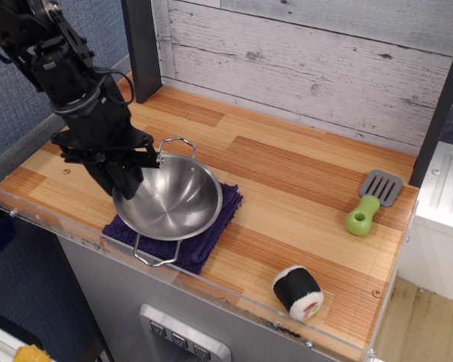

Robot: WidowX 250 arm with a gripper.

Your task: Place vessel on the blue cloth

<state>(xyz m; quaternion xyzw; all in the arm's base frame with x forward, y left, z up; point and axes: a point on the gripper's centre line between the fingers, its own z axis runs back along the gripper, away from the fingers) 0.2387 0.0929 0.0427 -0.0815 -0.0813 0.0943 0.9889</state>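
The vessel [170, 202], a shiny steel bowl with two wire loop handles, rests on the blue cloth [208, 234] near the counter's front left. It covers most of the cloth, and its front handle reaches past the cloth's front edge. My black gripper [128, 179] comes down from the upper left and is shut on the bowl's left rim. The fingertips are partly hidden by the rim.
A green-handled grey spatula [371, 202] lies at the right. A sushi roll toy [298, 292] sits near the front edge, right of the cloth. A clear plastic lip [234, 302] runs along the counter's front. A dark post [142, 45] stands at the back left.
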